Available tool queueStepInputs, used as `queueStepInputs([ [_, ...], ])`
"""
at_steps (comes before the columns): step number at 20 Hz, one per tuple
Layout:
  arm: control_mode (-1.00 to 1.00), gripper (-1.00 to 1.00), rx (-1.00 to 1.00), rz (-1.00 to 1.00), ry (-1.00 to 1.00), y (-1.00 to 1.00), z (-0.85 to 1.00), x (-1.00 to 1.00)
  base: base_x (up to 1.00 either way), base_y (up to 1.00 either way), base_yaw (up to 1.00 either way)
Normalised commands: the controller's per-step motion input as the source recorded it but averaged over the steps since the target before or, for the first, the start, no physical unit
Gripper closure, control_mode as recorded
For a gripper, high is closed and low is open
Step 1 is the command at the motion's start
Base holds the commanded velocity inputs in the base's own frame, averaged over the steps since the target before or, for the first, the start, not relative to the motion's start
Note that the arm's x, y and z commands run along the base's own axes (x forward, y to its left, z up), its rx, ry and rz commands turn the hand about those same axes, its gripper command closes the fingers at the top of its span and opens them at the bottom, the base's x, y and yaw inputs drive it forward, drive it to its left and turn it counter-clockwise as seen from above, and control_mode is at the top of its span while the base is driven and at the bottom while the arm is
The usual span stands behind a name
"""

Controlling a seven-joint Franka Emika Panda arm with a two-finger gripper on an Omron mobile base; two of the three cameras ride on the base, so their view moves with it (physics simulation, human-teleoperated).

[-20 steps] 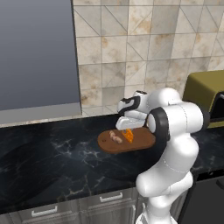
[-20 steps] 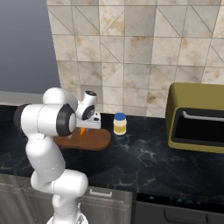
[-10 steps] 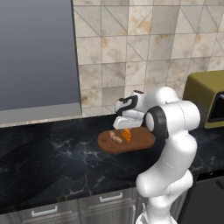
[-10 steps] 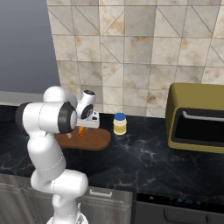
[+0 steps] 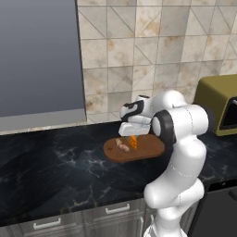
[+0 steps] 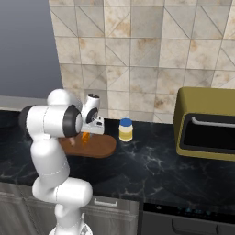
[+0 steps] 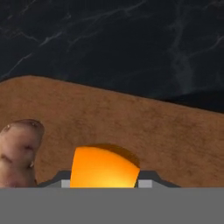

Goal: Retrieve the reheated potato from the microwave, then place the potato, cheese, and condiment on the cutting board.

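Here the gripper [image 7: 104, 183] sits slightly open around the cheese [image 7: 104, 167], grip uncertain, mid cutting board [image 7: 166, 135].

Cheese [image 7: 104, 168] beside potato [image 7: 18, 153] on cutting board [image 7: 166, 135].

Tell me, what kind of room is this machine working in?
It looks like a kitchen, a computer-drawn one. A dark marble counter runs under a tiled wall, with an olive microwave standing on it and a wooden cutting board that holds cheese and a potato.
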Motion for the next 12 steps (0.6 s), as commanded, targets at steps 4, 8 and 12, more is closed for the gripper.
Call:
queueStepInputs([
  [4,-1.0,-1.0,-0.03,0.0,0.05,0.01,-0.25,-0.03,0.0,0.0,0.0],
  [8,-1.0,-1.0,0.0,0.0,0.0,0.0,-0.07,-0.19,0.0,0.0,0.0],
  [12,-1.0,-1.0,0.0,-0.01,0.0,0.0,0.14,-0.08,0.0,0.0,0.0],
])
